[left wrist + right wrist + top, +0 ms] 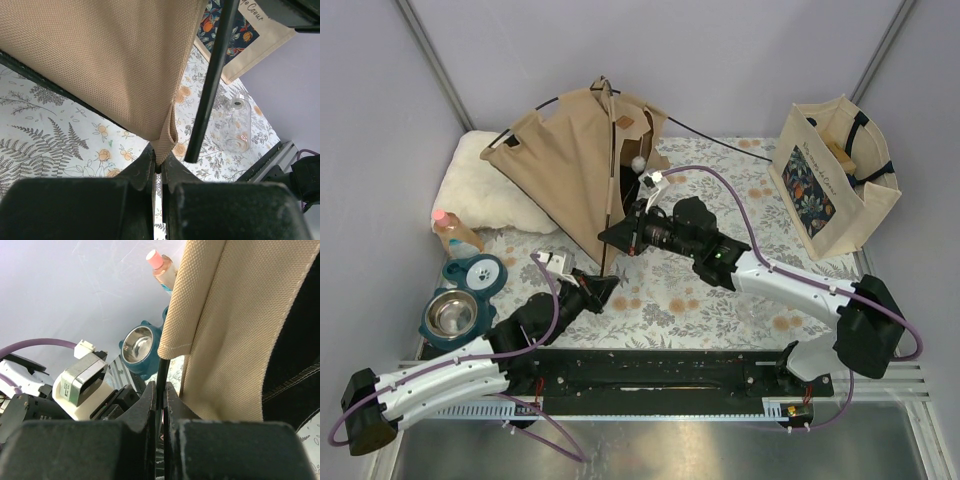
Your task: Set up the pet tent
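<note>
The pet tent (570, 160) is a tan canvas cone, half raised at the back middle of the floral mat, with a white pom-pom (638, 162) at its dark doorway. My left gripper (604, 290) is shut on the tent's tan corner loop (167, 137), well above the mat. A thin black pole (608, 180) runs down the tent's front. My right gripper (612, 236) is shut on that pole (162, 372) right below the canvas hem (230, 330). In the left wrist view my left gripper (159, 159) has the pole's free end (210, 85) hanging just right of it. My right gripper (161, 390) pinches the pole between both pads.
A white fluffy cushion (485, 185) lies behind the tent on the left. A beige floral tote bag (835, 175) stands at the back right. A pink-capped bottle (455, 232) and a steel bowl in a teal stand (455, 315) sit at the left edge. A glass jar (236, 125) lies on the mat.
</note>
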You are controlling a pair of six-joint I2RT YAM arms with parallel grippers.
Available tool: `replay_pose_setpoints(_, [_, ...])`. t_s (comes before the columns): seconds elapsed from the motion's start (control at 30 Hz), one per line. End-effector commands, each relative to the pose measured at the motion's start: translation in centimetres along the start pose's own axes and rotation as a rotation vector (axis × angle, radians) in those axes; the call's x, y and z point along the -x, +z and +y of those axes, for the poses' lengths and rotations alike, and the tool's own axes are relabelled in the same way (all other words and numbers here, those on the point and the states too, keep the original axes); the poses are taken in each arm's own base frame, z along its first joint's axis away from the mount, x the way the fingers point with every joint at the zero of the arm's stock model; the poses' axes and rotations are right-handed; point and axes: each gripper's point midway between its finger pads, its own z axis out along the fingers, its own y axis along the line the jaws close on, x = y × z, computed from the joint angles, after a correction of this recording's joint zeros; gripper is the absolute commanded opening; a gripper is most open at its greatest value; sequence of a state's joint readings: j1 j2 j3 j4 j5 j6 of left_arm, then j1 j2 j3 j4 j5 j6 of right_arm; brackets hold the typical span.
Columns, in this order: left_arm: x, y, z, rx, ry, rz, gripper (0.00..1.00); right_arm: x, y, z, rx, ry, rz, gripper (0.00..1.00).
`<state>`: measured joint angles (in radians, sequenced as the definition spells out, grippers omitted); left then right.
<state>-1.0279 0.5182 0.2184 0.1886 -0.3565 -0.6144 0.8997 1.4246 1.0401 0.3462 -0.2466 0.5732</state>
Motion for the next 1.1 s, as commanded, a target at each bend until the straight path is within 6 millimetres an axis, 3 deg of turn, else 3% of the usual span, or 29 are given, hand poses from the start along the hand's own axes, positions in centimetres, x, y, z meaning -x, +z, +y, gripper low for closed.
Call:
replay_pose_setpoints(0.0, [-7.9, -2.3, 1.6, -0.005, 0.063, 0.301, 0.00, 15.5, -1.7, -0.5, -0.100, -0.116, -0.516, 0.00])
replay_pose_setpoints(0.53, [-9.6, -2.7, 2.7, 0.047, 0.076, 0.355, 0.00, 16.6, -1.8, -2.8, -0.173, -0.106, -0.554, 0.00])
replay_pose_setpoints(1.07, [-8.8, -2.7, 2.1, 0.035, 0.082, 0.344, 0.00, 13.9, -0.6, -5.3, -0.204, -0.110, -0.487, 0.00])
